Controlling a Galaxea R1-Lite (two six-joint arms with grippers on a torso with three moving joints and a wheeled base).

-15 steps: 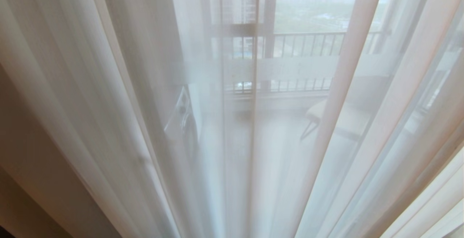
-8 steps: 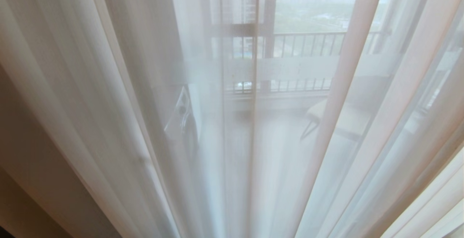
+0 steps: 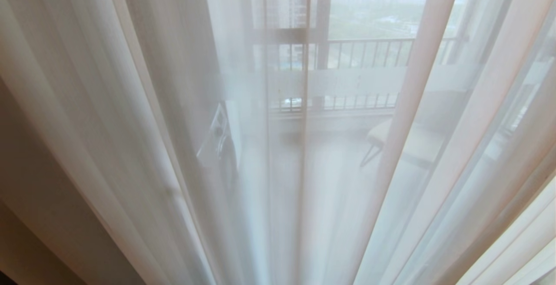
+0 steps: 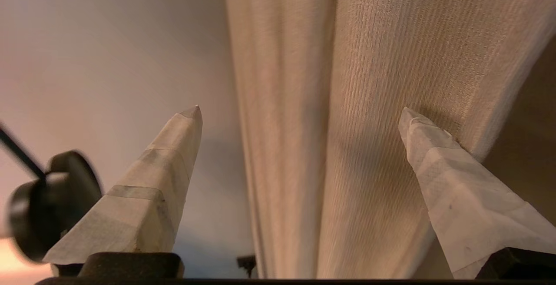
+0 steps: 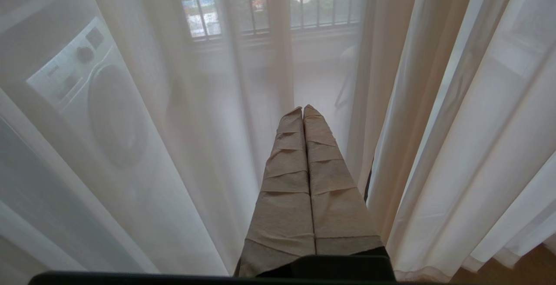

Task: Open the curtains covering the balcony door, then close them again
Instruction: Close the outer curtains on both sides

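Left gripper: spread wide, a fold not yet gripped between the 2 taped fingers; it points at the heavy woven drape.
Drape: straight ahead of the left gripper. One thick fold sits in the gap, and the other finger looks to be against the cloth or just beside it; I cannot tell which.
Long axis: the folds run lengthwise, away from the fingertips, so the jaws straddle a fold across its width.
Wall: plain surface beside the drape, on the side of the finger that is clear of the cloth.
Right gripper: pressed together and holding nothing, hanging just before the sheer curtain.
Balcony door: dark frame showing through the sheer, beyond both arms.
Nearer arm: the left one, by my reckoning, since the heavy drape is already between its fingers.
Next move, as I judge it: push in a little and close on that fold, then draw it sideways.
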